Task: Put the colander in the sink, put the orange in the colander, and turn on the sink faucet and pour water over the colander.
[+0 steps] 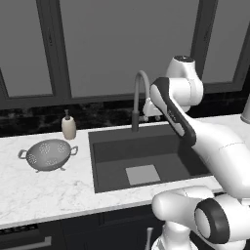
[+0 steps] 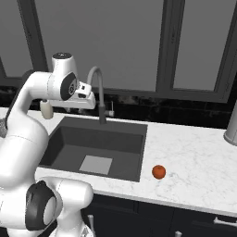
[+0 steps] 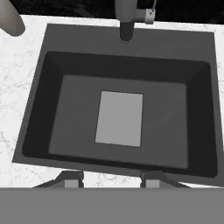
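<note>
The grey pierced colander (image 1: 49, 154) stands upright on the white counter left of the sink (image 1: 110, 149), which is dark and bare apart from its pale drain plate (image 1: 142, 174). On the counter right of the sink (image 2: 60, 139) lies the small orange (image 2: 159, 171). The gooseneck faucet (image 1: 139, 97) rises behind the basin, with no water running from it. My gripper (image 3: 110, 179) hangs high over the basin, toward its front edge. It is open, and nothing is between its fingertips (image 3: 70, 177). The drain plate (image 3: 119, 118) lies below and beyond the hand.
A beige soap dispenser (image 1: 68, 127) stands at the back of the counter, between colander and sink. A grey metal object (image 2: 231, 125) sits at the far right of the counter. Dark windows run behind the counter. The faucet's side lever (image 3: 146, 15) is well away from the hand.
</note>
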You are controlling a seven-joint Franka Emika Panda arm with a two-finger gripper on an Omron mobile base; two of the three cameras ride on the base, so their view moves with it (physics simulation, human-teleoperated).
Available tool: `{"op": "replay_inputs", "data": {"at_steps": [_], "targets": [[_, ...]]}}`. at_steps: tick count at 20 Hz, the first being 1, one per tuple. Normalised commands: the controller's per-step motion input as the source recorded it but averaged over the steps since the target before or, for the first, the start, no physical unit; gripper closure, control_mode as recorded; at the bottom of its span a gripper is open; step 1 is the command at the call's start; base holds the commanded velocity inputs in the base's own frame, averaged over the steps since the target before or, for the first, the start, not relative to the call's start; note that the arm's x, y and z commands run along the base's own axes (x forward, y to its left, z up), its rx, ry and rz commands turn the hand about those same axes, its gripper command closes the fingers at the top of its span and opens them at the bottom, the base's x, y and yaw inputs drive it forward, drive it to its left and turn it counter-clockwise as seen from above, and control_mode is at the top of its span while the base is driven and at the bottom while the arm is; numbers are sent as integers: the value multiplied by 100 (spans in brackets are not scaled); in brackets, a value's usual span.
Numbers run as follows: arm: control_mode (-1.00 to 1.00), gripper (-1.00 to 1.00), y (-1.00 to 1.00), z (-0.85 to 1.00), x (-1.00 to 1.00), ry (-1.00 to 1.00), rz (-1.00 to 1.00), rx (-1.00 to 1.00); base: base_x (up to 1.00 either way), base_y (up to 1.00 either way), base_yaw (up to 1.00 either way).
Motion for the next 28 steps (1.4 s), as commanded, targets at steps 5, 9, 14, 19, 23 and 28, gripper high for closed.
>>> {"op": "replay_inputs", "data": {"at_steps": [5,9,14,19,23,28], "targets": [[-100,-100,1,0,-29,-2,0,0,0,0,0],[-100,-100,12,-7,-85,-10,0,0,0,0,0],[-100,-100,36,-12,-89,-9,-6,0,0,0,0],[-100,-100,56,-22,-58,7,-21,6,0,0,0],[-100,-100,73,-27,-48,-6,-23,14,0,0,0],[-100,-100,86,-9,-1,-15,-32,8,0,0,0]]}}
